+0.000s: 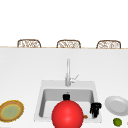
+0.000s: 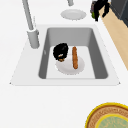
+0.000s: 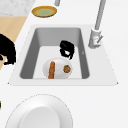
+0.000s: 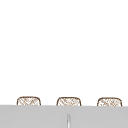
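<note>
White kitchen table with a sink [image 2: 100, 57]: the left hand [image 2: 60, 51], fingers curled, seemingly empty, hovers over the plate [image 2: 65, 68] holding a sausage [image 2: 74, 58]. Lower squarely, grip midway. Right hand [image 1: 95, 108] idles curled.

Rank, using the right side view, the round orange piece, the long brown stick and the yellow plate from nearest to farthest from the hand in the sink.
1. round orange piece, on the white plate, beside the left hand.
2. long brown stick, same plate, farther over.
3. yellow plate, beyond the sink's far end.
</note>
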`<state>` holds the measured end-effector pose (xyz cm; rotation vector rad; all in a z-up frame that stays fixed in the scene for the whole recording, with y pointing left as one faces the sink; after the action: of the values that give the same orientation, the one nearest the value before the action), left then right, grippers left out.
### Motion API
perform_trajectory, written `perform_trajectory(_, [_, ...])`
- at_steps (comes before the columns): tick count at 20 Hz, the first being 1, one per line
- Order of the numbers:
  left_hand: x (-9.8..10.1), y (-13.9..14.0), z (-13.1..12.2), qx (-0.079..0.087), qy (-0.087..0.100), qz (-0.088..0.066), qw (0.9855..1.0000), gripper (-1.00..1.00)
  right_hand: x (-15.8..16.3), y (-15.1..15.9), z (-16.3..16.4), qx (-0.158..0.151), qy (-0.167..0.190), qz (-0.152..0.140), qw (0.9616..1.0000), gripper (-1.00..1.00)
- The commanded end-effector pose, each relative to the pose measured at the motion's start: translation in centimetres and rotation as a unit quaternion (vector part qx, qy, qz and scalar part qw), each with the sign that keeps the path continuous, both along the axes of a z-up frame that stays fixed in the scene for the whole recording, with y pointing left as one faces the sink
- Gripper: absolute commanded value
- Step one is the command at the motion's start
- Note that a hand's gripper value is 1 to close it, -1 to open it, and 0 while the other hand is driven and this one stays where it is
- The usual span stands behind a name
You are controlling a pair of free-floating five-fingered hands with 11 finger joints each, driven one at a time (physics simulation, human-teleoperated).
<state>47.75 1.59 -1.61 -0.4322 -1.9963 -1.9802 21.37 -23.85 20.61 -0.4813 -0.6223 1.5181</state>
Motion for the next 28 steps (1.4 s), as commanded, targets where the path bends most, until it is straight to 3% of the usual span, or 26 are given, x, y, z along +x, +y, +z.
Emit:
perform_trajectory(1, [0.0, -1.1, 0.9, 0.0, 0.005, 0.009, 1.0, -1.0, 0.0, 0.0, 0.0, 0.0, 0.0, 0.0, 1.0, 0.0])
perform_trajectory(6, [0.0, -3.4, 0.6, 0.017, 0.027, -0.006, 0.9995, -1.0, 0.0, 0.0, 0.0, 0.0, 0.0, 0.0, 1.0, 0.0])
perform_trajectory(12, [-1.6, -5.4, -0.7, 0.015, 0.062, -0.001, 0.998, -1.0, 0.0, 0.0, 0.0, 0.0, 0.0, 0.0, 1.0, 0.0])
perform_trajectory(15, [-2.9, -5.3, -2.0, 0.015, 0.052, -0.004, 0.9985, -1.0, 0.0, 0.0, 0.0, 0.0, 0.0, 0.0, 1.0, 0.0])
perform_trajectory(16, [-2.2, -5.3, -2.4, 0.015, 0.034, -0.002, 0.9993, -1.0, 0.0, 0.0, 0.0, 0.0, 0.0, 0.0, 1.0, 0.0])
perform_trajectory(19, [-1.5, -6.3, -3.2, 0.016, 0.026, -0.007, 0.9995, -1.0, 0.0, 0.0, 0.0, 0.0, 0.0, 0.0, 1.0, 0.0])
perform_trajectory(23, [-1.1, -7.1, -4.8, 0.017, 0.039, 0.006, 0.9991, -1.0, 0.0, 0.0, 0.0, 0.0, 0.0, 0.0, 1.0, 0.0])
perform_trajectory(28, [0.6, -7.2, -7.6, 0.007, 0.04, -0.006, 0.9992, -1.0, 0.0, 0.0, 0.0, 0.0, 0.0, 0.0, 1.0, 0.0])
